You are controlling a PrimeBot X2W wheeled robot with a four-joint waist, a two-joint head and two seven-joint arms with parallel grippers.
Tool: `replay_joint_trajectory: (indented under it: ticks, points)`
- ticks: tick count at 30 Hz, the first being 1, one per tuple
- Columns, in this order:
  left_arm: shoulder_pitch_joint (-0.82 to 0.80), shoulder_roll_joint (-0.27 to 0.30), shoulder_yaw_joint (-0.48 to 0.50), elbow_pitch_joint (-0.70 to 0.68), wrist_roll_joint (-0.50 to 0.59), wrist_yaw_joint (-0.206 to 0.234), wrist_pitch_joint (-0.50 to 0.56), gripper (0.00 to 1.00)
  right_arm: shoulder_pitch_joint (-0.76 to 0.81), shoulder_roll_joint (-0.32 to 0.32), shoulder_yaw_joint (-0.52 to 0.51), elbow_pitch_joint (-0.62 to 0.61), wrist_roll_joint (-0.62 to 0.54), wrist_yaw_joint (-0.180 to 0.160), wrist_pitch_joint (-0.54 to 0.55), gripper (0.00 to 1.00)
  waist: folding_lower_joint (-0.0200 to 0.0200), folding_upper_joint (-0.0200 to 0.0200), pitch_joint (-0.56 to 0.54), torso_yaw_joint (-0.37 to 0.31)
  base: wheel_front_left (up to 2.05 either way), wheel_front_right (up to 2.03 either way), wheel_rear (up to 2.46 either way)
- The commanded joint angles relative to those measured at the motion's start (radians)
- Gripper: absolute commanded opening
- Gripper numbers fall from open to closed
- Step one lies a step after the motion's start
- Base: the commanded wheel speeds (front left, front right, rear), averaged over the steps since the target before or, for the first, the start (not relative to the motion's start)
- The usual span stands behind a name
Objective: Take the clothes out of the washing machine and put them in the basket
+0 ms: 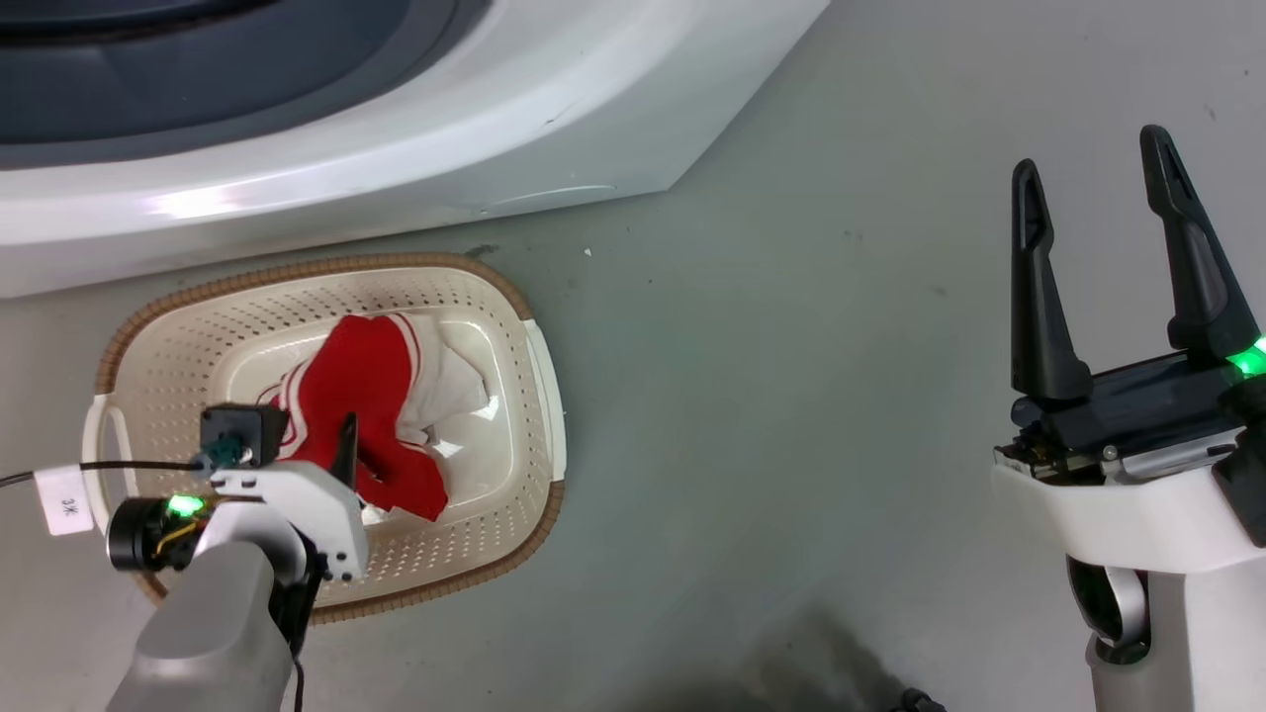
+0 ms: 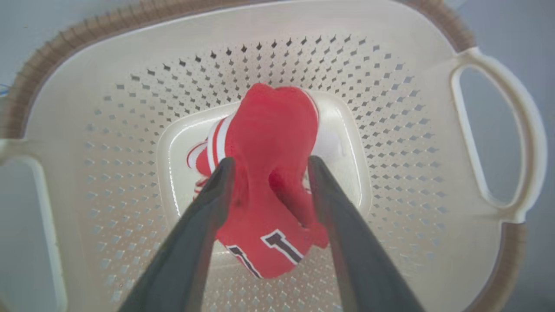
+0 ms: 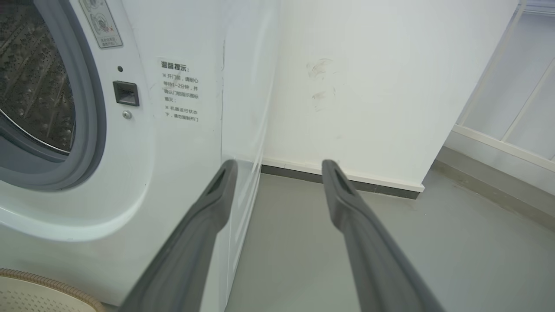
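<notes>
The clothes (image 1: 371, 396), red fabric with white stripes and some white cloth, lie in the bottom of the cream basket (image 1: 297, 269), which stands on the floor before the washing machine (image 1: 396, 148). My left gripper (image 1: 341, 455) hangs over the basket's near side. In the left wrist view it (image 2: 269, 162) is open, its fingers above the clothes (image 2: 273, 130) inside the basket (image 2: 86, 86). My right gripper (image 1: 1090, 153) is open and holds nothing, off to the right over bare floor. In its own view it (image 3: 279, 164) points past the washing machine (image 3: 151, 173), whose steel drum (image 3: 30, 78) shows.
Grey floor (image 1: 791, 396) stretches to the right of the basket. A white wall (image 3: 368, 86) stands beside the machine, with a pale framed partition (image 3: 511, 108) further right. A white tag (image 1: 62, 499) hangs on a cable by my left wrist.
</notes>
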Motion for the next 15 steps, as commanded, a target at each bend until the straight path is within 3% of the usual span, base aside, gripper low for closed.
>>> replay_joint_trajectory:
  ticks: [1, 5, 15]
  points:
    - [0.012, 0.002, 0.013, -0.024, 0.005, 0.008, -0.003, 1.0, -0.013, 0.002, -0.001, 0.003, 0.004, -0.001, -0.002, 1.0, -0.0001, 0.0, -0.014, 0.007, 0.0, 0.0, 0.0]
    - [0.07, -0.001, 0.05, -0.092, 0.02, 0.019, -0.003, 1.0, -0.015, 0.002, 0.006, 0.016, 0.003, -0.001, -0.002, 1.0, -0.0001, 0.0, -0.058, 0.02, 0.0, 0.0, 0.0]
    - [0.206, -0.042, 0.137, -0.274, 0.079, -0.001, -0.003, 1.0, 0.019, 0.002, 0.018, 0.059, 0.002, -0.001, -0.002, 1.0, -0.0001, 0.0, -0.209, 0.07, 0.0, 0.0, 0.0]
